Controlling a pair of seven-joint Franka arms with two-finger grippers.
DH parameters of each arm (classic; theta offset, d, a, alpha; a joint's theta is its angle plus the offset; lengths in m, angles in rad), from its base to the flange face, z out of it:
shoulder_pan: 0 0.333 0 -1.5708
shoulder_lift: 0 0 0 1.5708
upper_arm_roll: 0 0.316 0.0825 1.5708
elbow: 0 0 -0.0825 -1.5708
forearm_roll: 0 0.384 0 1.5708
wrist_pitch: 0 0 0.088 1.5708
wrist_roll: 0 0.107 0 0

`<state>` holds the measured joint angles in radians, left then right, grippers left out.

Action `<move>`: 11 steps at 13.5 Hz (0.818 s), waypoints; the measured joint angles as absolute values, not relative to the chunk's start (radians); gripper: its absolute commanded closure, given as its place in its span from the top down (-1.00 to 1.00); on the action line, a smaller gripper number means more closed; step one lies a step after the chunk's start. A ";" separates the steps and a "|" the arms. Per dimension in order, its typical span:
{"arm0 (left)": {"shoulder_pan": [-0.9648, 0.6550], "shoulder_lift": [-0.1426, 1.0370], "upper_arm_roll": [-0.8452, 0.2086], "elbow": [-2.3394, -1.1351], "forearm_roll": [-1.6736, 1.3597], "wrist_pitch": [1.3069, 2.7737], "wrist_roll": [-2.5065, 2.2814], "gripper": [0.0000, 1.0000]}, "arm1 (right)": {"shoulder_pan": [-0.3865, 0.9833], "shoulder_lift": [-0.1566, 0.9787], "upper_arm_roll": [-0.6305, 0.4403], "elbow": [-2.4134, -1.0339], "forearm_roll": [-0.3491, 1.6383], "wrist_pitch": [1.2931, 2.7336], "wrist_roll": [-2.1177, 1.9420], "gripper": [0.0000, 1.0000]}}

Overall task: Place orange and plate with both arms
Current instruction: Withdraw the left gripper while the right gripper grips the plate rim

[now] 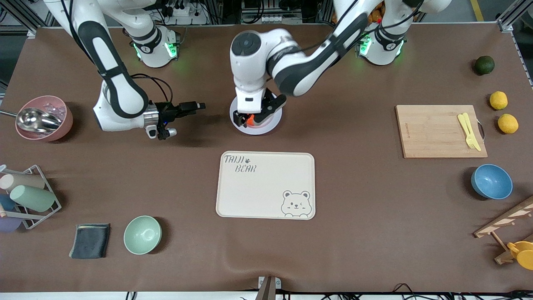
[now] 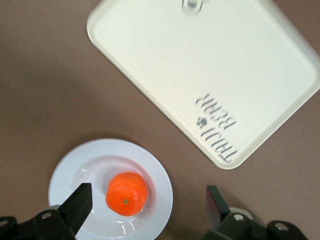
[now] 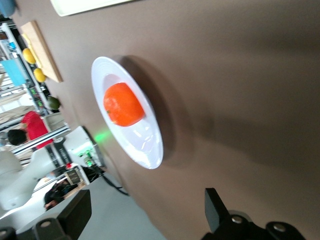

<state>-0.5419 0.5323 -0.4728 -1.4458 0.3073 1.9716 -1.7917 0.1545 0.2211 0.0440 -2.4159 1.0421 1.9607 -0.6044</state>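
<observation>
Left gripper (image 1: 255,115): fingers spread wide, holding nothing, hanging over the plate (image 1: 266,125). In the left wrist view the two dark fingers (image 2: 80,202) stand apart with the orange (image 2: 127,194) lying free between and below them, no pad touching the fruit.

Orange: sits on the plate's flat middle, stem dimple showing, loose. Also visible in the right wrist view (image 3: 123,104), resting on the plate (image 3: 145,145).

Plate: pale, round, wide-rimmed, flat on the brown table (image 1: 366,233), farther from the front camera than the bear tray (image 1: 266,183) and near it, not touching.

Right gripper (image 1: 183,118): fingers parted, empty, held low over bare table toward the right arm's end, turned sideways to point at the plate. Well apart from the plate. The arm moves slowly.

Bear tray: cream, rectangular, nothing on it, at the table's middle.

Other items, right arm's end: pink bowl (image 1: 43,118) with a metal scoop; wire rack (image 1: 31,200) of cups; dark folded cloth (image 1: 90,240); green bowl (image 1: 142,234) beside the cloth.

Other items, left arm's end: wooden cutting board (image 1: 433,131) carrying yellow cutlery (image 1: 469,131); two lemons (image 1: 498,100) beside the board; a dark green fruit (image 1: 484,65) farther from the camera than the lemons; blue bowl (image 1: 491,181) nearer the camera than the board.
</observation>
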 measured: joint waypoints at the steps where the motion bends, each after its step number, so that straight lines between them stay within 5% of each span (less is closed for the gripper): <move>1: -0.510 0.483 -0.473 -1.444 0.306 1.936 -1.734 1.00 | 0.172 0.221 0.044 -2.425 1.065 1.980 -0.621 1.00; 5: -0.323 0.347 -0.468 -1.436 0.281 1.900 -1.549 1.00 | 0.236 0.221 0.045 -2.461 1.159 2.041 -0.671 1.00; 11: 0.038 0.316 -0.467 -1.413 0.271 1.827 -0.940 1.00 | 0.348 0.224 0.045 -2.489 1.281 2.145 -0.699 1.00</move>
<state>0.0382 0.3160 -0.4666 -1.4132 0.2713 1.8268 -0.9396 0.3476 0.2239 0.0453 -2.4889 1.2814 2.1454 -0.6993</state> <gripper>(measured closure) 0.000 0.000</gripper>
